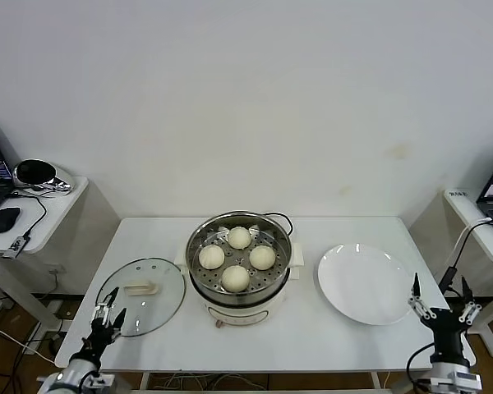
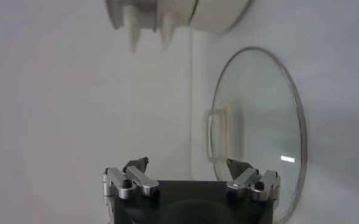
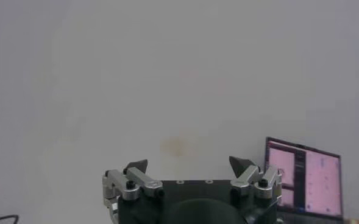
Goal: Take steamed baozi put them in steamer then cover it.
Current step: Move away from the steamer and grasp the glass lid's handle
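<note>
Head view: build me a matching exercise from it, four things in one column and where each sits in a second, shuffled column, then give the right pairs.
Things
1. buns
2. glass lid
3. white plate
4. steamer

Places
A. middle of the table, open on top
B. flat on the table, on the steamer's left side, near the open left gripper
C. on the perforated tray inside the pot
D. bare, on the steamer's right side, near the open right gripper

Pairs: 1-C, 2-B, 3-D, 4-A
</note>
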### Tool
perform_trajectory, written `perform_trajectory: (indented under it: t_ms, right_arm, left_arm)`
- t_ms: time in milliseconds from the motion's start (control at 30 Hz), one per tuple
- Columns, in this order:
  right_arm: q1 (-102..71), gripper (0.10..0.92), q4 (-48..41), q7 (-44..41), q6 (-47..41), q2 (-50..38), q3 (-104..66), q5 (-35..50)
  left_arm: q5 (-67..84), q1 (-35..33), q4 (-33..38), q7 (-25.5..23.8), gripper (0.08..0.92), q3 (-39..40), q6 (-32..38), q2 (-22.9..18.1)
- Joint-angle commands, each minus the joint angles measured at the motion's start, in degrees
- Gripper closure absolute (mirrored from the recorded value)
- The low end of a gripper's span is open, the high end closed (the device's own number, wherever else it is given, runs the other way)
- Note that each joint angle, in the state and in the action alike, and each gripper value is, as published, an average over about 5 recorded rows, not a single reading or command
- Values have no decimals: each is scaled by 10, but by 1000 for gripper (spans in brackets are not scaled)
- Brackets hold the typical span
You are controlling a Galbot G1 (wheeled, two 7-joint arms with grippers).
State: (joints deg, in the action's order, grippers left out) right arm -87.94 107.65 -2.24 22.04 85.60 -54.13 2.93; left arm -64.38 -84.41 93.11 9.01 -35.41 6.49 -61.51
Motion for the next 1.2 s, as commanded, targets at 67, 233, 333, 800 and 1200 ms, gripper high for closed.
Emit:
perform_trajectory:
  t_ms: [67, 233, 333, 800, 1200]
  right_arm:
    - [-23, 203, -7, 9, 18, 20, -14, -14]
    - [-25, 203, -8, 8, 22, 22, -15, -19]
    - [-25, 203, -7, 8, 22, 23, -15, -19]
    - [-29, 203, -19, 5, 34, 32, 0, -43]
    - [-32, 203, -32, 4, 39, 32, 5, -48]
  left_arm:
    - [-28, 120, -97, -5, 177, 54, 2, 12]
    - [-16, 132, -108, -7, 177, 66, 3, 8]
    - [-14, 137, -111, -5, 177, 70, 3, 5]
    - [-2, 193, -163, -4, 177, 90, 1, -2]
    - [12, 219, -199, -8, 213, 96, 0, -5]
